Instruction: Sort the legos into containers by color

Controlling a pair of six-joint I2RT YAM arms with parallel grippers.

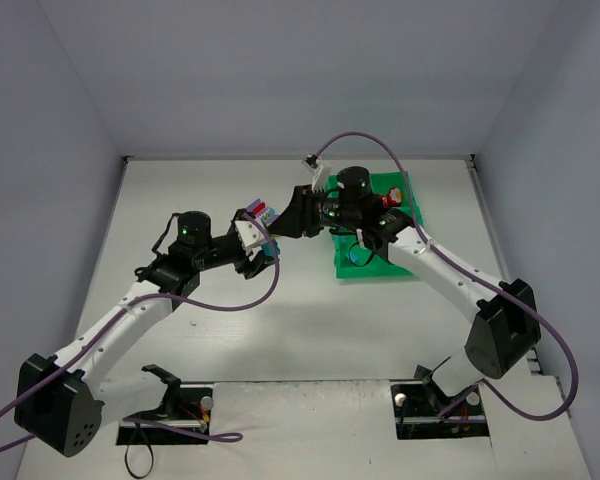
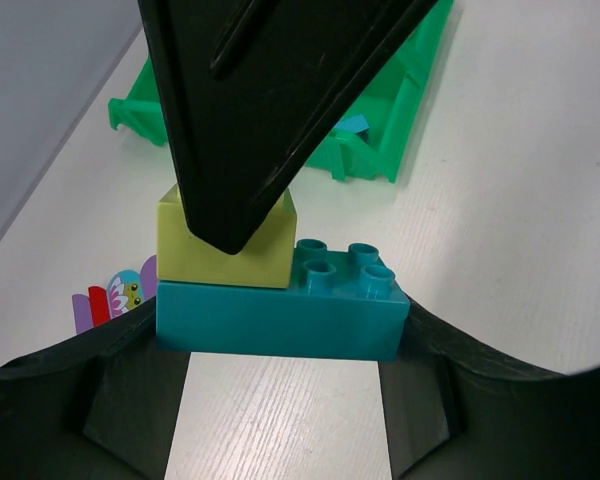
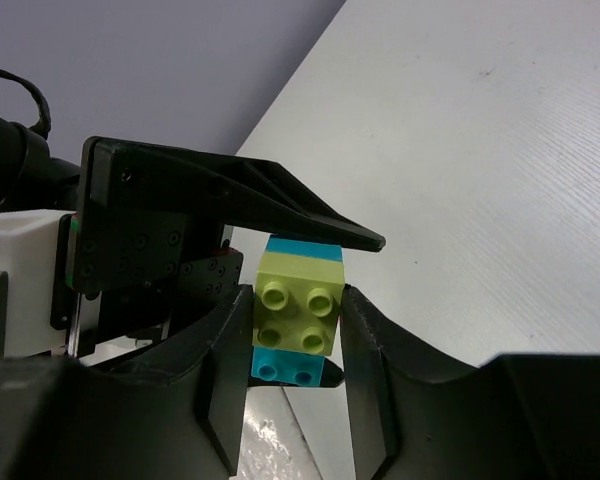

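Hanging beside tray [image 2: 375,150], right tool [image 3: 297,310] pinches left tool's [image 2: 282,345] brick stack [image 2: 230,250].

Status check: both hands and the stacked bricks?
Left hand shut on teal brick, off the table. Right hand clamped on yellow-green brick stacked atop it. Purple piece on table nearby; green tray beyond.

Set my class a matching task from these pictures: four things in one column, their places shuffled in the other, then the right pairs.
Things
1. teal brick
2. yellow-green brick
3. green tray
4. purple brick

Places
A. clamped by the right gripper
B. on the table, beside the left gripper
C. held by the left gripper, under another brick
D. on the table, beyond the stacked bricks

Pairs: 1-C, 2-A, 3-D, 4-B
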